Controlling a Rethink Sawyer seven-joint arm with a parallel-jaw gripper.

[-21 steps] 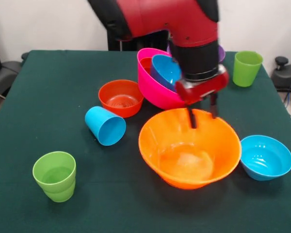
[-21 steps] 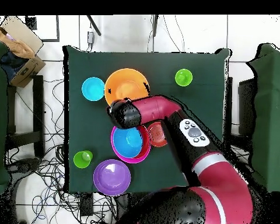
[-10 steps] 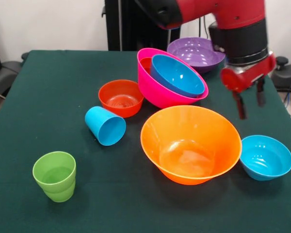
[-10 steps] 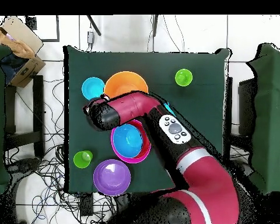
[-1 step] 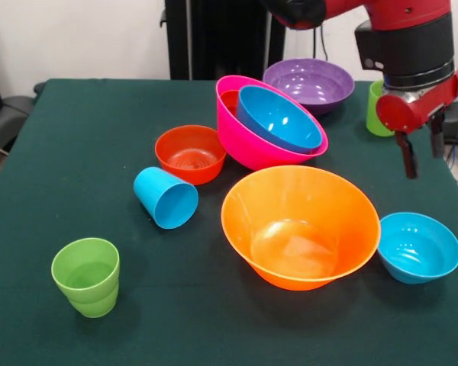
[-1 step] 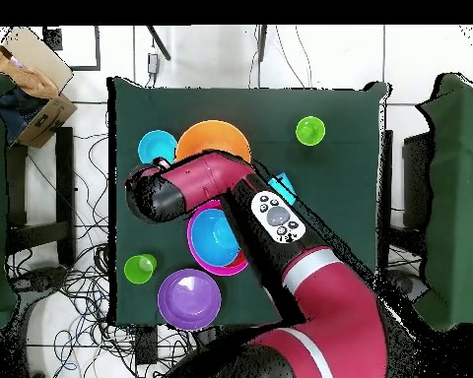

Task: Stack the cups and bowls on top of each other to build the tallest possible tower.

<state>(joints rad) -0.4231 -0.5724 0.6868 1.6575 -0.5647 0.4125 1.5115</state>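
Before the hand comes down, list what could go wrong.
The hand hangs open and empty beside the small blue bowl, so it might clip that rim. The pink bowl sits tilted with a blue bowl inside; a bump could slide it. The sky blue cup lies on its side and may roll.

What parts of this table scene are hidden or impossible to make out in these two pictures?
- Overhead view: the arm covers part of the sky blue cup, the small red-orange bowl and part of the pink bowl.
- Front view: the hand hides much of the far green cup.
- Front view: the blue bowl hides most of the red-orange bowl nested in the pink one.
- Overhead view: the hand itself is under the arm.
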